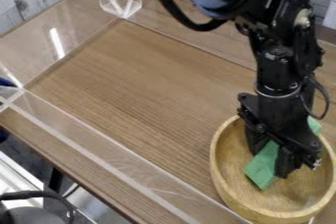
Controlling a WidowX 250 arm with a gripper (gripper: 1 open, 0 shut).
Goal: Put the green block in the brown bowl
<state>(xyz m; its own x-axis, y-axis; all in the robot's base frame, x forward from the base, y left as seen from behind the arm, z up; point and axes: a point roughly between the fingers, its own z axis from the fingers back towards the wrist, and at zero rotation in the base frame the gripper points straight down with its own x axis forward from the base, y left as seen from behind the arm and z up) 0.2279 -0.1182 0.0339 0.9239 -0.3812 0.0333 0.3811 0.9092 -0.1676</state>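
Observation:
The brown bowl sits at the table's near right corner. My gripper points straight down into it, its black fingers low inside the rim. The green block stands tilted between the fingers, its middle in the jaws, upper end out to the right behind the gripper and lower end down by the bowl's floor on the left. The jaws appear closed on the block's middle, though the fingers hide the contact. A small green patch shows to the right of the gripper.
The wooden table is fenced by a low clear plastic wall along its near and left edges. A clear plastic stand stands at the far left. The black arm rises from the bowl towards the top.

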